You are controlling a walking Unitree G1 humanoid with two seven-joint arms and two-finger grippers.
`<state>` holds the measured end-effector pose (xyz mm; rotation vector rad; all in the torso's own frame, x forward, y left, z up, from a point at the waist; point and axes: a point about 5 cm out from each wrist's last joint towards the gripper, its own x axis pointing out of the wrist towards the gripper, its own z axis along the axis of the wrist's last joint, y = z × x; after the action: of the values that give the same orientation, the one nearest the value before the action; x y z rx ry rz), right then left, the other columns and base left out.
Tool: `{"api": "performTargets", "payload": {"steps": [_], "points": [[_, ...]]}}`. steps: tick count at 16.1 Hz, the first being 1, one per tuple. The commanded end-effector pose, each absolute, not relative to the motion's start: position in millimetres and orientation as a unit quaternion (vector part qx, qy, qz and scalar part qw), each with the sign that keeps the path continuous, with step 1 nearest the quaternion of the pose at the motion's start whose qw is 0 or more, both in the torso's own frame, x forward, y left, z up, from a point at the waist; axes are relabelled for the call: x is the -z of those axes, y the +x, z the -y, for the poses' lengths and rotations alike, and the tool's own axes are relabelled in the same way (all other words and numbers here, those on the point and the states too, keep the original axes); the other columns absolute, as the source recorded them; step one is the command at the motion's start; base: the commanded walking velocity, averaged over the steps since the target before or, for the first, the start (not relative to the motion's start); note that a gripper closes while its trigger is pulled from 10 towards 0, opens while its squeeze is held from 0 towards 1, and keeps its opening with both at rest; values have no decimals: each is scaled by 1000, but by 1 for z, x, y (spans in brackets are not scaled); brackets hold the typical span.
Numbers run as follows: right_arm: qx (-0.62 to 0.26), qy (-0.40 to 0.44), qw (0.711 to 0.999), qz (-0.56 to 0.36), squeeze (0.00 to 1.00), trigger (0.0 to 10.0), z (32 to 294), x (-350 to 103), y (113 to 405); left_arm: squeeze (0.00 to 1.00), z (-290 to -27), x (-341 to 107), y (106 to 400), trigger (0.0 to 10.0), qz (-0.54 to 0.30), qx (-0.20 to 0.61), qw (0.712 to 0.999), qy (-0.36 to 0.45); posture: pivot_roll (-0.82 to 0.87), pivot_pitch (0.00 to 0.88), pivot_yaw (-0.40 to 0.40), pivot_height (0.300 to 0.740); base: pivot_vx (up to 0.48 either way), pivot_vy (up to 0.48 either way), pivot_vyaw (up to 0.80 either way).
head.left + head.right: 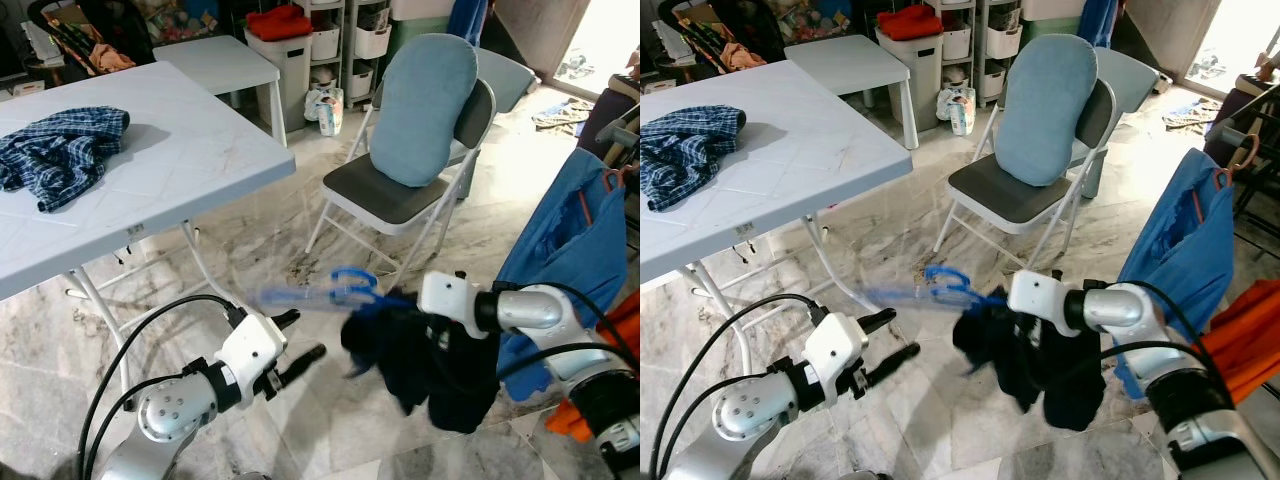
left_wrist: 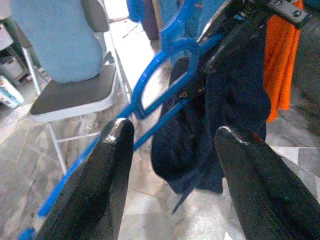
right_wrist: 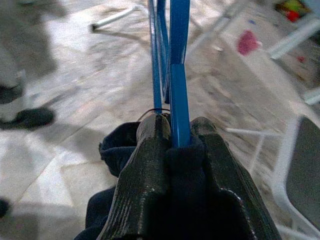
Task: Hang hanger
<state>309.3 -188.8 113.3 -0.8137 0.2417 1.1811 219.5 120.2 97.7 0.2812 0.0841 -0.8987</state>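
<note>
A blue plastic hanger [image 1: 330,290] with a dark navy garment [image 1: 430,375] draped on it hangs in the air above the marble floor. My right gripper [image 3: 175,137] is shut on the hanger's arm, with cloth bunched between the fingers. My left gripper [image 1: 300,345] is open, lower and to the left of the hanger, touching nothing; through its black fingers [image 2: 107,165] the hanger [image 2: 165,75] and the garment [image 2: 220,120] are seen ahead. At the far right a blue garment [image 1: 570,240] hangs on a rack.
A white folding table [image 1: 190,150] with a plaid shirt [image 1: 60,150] stands at the left. A grey folding chair [image 1: 400,190] with a light blue cushion [image 1: 425,105] is behind the hanger. Orange cloth [image 1: 1240,345] hangs at the right edge. Shelves and bins line the back.
</note>
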Motion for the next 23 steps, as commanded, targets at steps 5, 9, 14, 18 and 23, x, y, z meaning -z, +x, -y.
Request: {"api": "performTargets", "payload": {"steps": [5, 9, 14, 18, 23], "points": [[-586, -374, 714, -79, 0, 10000, 190, -132, 313, 1000, -139, -92, 220, 10000, -56, 430, 887, 161, -34, 0, -19, 740, 0, 0, 0], [-602, -370, 706, -49, 0, 10000, 184, -145, 317, 1000, -147, -83, 227, 10000, -67, 430, 880, 190, -43, 0, -24, 740, 0, 0, 0], [-604, -413, 681, -25, 0, 10000, 181, -153, 321, 0, -154, -87, 241, 10000, -59, 428, 877, 209, -50, 0, -28, 740, 0, 0, 0], [-588, -437, 680, -32, 0, 10000, 183, -150, 325, 0, -156, -94, 250, 10000, -43, 426, 877, 220, -56, 0, -28, 740, 0, 0, 0], [-506, -463, 728, -12, 0, 10000, 175, -151, 344, 0, -147, -102, 251, 10000, -26, 422, 887, 187, -49, 0, -30, 740, 0, 0, 0]]}}
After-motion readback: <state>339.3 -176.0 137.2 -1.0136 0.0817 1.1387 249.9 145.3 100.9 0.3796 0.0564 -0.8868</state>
